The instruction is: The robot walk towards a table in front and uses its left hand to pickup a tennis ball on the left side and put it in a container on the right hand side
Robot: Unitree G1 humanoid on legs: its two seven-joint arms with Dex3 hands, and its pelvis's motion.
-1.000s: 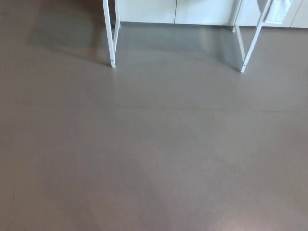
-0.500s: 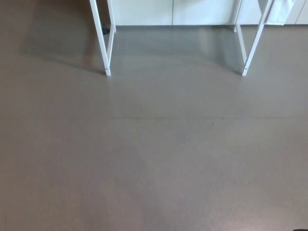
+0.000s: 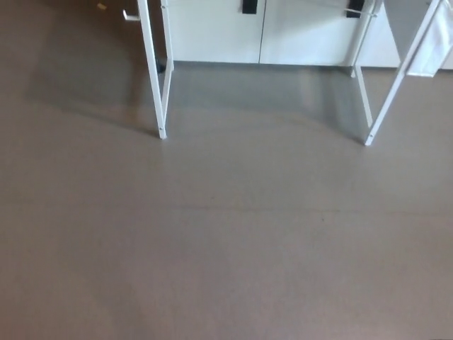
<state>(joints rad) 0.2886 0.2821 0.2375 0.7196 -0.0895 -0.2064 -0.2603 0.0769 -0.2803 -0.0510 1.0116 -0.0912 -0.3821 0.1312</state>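
Observation:
No tennis ball, container or table top shows in the head view. Only the white legs of the table appear: a left pair (image 3: 151, 71) and a right pair (image 3: 391, 92), standing on the grey-brown floor (image 3: 226, 241). Neither of my hands nor any part of my arms is in the picture.
White cabinet fronts (image 3: 269, 32) with dark handles run along the back behind the table legs. A white cloth (image 3: 432, 46) hangs at the upper right. A small white hook sticks out from the left table leg at the upper left.
The whole picture has shifted: the table legs sit lower and larger in the frame, and more of the cabinets behind shows. The camera has moved; nothing in the scene has.

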